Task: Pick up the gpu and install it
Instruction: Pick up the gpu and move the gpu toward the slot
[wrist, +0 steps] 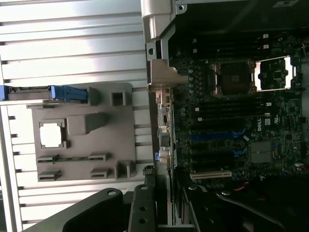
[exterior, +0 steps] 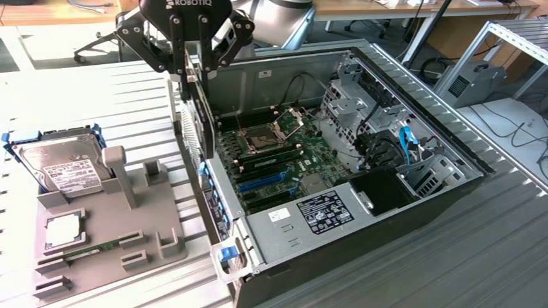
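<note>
Hard drive (exterior: 64, 163) in a blue caddy sits at the left of the exterior frame, on a grey fixture tray (exterior: 128, 224) that also carries a narrow green memory stick (exterior: 90, 251); left of upper centre, the gripper (exterior: 194, 69) is clamped on the top edge of the gpu (exterior: 199, 122), which hangs upright and edge-down over the left wall of the open computer case (exterior: 385, 250); right of it, the motherboard (exterior: 283, 160) lies inside; the wrist view shows the card edge-on, its silver bracket (wrist: 161, 77) at the end away from the fingers.
</note>
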Robot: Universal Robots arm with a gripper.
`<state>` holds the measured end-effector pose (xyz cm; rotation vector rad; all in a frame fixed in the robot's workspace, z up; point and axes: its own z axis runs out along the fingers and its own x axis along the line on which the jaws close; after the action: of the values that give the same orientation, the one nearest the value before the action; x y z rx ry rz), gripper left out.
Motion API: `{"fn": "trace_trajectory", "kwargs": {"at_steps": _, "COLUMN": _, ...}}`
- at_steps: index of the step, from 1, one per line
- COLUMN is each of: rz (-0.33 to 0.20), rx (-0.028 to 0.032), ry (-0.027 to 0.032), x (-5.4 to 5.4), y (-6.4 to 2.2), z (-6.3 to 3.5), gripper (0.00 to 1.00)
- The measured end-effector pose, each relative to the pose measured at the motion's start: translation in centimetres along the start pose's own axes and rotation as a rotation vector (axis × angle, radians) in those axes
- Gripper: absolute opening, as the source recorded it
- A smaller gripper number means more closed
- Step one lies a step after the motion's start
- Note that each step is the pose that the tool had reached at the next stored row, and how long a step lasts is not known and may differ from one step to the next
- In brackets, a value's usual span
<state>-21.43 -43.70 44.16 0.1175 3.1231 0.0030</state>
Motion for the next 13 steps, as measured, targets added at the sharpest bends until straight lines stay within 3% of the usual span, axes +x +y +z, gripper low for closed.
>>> {"fn": "trace_trajectory", "kwargs": {"at_steps": 13, "rz": 0.000, "rx": 0.0040, "ry": 0.0071, "x": -2.1, "y": 0.16, "z": 0.03, "gripper": 0.27}}
